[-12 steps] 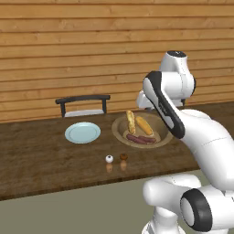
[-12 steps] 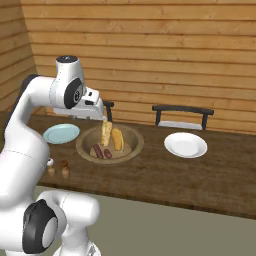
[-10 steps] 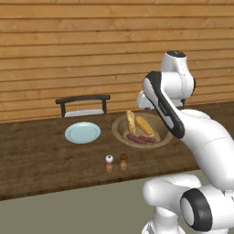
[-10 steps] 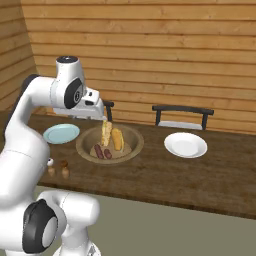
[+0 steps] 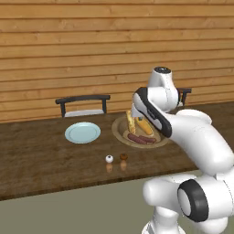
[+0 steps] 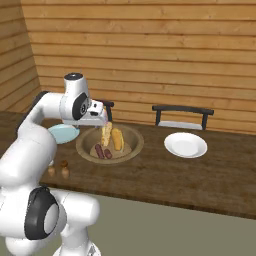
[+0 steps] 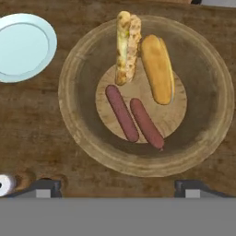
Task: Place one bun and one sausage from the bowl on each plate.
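gripper (image 7: pixel 118 186) over bowl (image 7: pixel 73 115), fingers spread wide, holding nothing.
unchanged since earlier frame: two buns (image 7: pixel 157 69), two sausages (image 7: pixel 121 112) in bowl; blue plate (image 7: pixel 23 46) just beside bowl.

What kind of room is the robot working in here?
Likely a dining spot in a kitchen: a long wooden table with plates, chairs tucked behind it, and a bowl of buns and sausages.

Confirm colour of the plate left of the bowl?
Pale blue plate, lighter rim; clearest in the hand view.
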{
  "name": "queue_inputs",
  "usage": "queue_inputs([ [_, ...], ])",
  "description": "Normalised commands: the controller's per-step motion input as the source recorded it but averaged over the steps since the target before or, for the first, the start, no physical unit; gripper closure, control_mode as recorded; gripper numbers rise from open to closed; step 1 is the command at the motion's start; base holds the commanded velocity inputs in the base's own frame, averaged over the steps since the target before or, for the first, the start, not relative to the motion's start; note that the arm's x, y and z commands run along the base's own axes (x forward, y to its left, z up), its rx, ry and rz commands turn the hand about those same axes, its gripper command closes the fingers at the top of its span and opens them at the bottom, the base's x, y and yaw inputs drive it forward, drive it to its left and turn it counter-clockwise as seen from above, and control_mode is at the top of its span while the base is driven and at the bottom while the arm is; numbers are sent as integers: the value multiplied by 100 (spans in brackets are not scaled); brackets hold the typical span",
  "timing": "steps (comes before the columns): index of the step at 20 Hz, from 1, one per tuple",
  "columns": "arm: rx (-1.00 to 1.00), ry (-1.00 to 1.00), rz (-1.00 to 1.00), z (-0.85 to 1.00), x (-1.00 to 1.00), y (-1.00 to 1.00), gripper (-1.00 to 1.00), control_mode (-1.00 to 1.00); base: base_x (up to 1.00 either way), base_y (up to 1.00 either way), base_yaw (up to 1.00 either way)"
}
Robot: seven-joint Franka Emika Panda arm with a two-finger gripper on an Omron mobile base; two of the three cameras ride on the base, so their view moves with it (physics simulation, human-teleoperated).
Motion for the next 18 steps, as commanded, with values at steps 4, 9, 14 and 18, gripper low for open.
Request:
queue_inputs([
  [4,-2,-1,-2,-72,40,0,-100,-100,0,0,0],
  [9,0,-9,-5,-58,52,0,-100,-100,0,0,0],
  [14,0,-1,-2,-40,61,0,-100,-100,0,0,0],
  [18,0,0,0,-32,61,0,-100,-100,0,0,0],
])
